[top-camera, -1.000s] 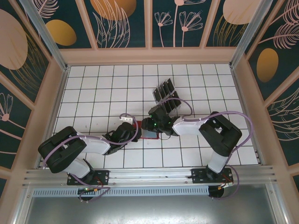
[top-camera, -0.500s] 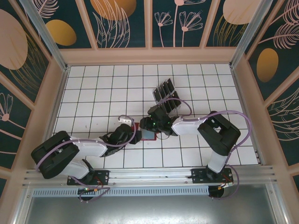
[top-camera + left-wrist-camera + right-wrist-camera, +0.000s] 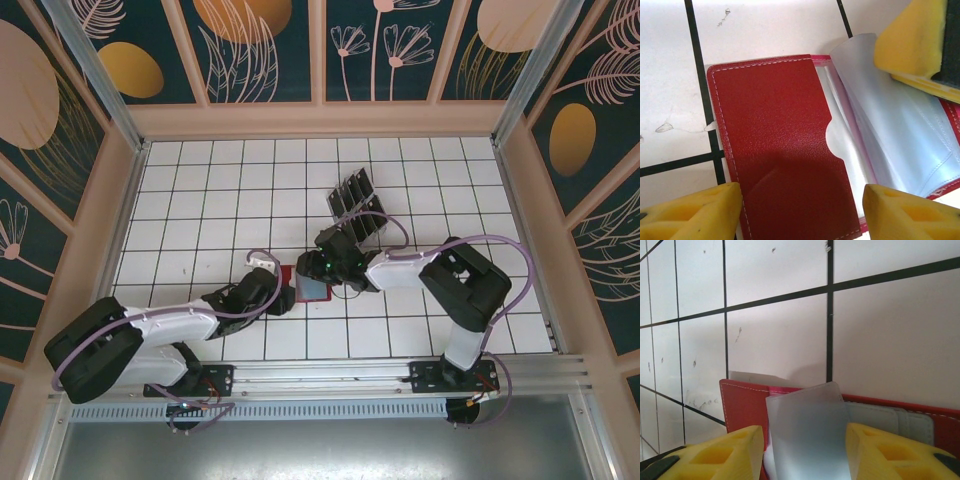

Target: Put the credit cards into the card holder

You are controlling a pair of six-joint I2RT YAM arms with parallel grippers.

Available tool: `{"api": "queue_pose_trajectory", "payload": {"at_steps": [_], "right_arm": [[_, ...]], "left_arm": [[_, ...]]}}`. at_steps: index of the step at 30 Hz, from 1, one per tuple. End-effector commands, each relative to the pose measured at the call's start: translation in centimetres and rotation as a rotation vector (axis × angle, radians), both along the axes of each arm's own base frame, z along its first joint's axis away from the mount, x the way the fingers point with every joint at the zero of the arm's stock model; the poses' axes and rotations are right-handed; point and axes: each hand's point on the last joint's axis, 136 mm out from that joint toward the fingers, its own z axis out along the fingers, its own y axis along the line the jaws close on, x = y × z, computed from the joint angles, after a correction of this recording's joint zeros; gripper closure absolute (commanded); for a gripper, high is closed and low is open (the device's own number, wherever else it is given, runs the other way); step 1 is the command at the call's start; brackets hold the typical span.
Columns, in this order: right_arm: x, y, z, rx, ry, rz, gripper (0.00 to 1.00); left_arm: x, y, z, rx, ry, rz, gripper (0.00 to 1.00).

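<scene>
On the white tiled surface point(image 3: 200, 200), the left gripper point(image 3: 800, 220) sits at nine o'clock of the small flat red stitched card holder point(image 3: 785, 145). Its yellow foam fingers point(image 3: 695, 215) are spread wide either side of the cover's near edge and pinch nothing, probably to steady the cover. The card holder lies open mid-surface, with frosted clear plastic sleeves point(image 3: 890, 135) fanning up at its three o'clock. The right gripper point(image 3: 805, 440) comes in there, jaws half apart with a frosted grey leaf point(image 3: 807, 410) between them. I cannot tell whether it is clamped; it looks meant to expose a pocket. The thin glossy black rectangular credit cards point(image 3: 355, 195) stand in a clear plastic slotted rack point(image 3: 366, 222) at one o'clock of the card holder, not yet loaded. No brand or lettering is legible.
</scene>
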Motion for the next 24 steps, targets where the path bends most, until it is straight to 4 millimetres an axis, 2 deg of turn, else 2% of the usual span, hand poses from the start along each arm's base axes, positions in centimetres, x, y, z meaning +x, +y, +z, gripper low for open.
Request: {"api": "queue_pose_trajectory", "payload": {"at_steps": [1,7,11,17,24], "right_arm": [[-1.3,0.8,-1.1,-0.001,0.043,0.039,0.53],[-1.6,2.0,-0.6,0.015,0.041,0.068,0.53],[-1.8,2.7,-0.3,0.026,0.043,0.086,0.53],[-1.8,2.9,-0.9,0.012,0.052,0.083,0.53],[-1.9,2.1,-2.8,-0.029,0.083,0.056,0.53]], "left_arm": [[-0.8,0.7,-1.8,0.047,0.037,-0.01,0.4],[-1.0,0.5,-2.8,0.055,0.054,-0.021,0.54],[-1.0,0.4,-3.2,0.055,0.06,-0.024,0.58],[-1.0,0.4,-3.1,0.055,0.056,-0.028,0.58],[-0.6,1.3,-1.4,0.064,0.01,0.005,0.5]]}}
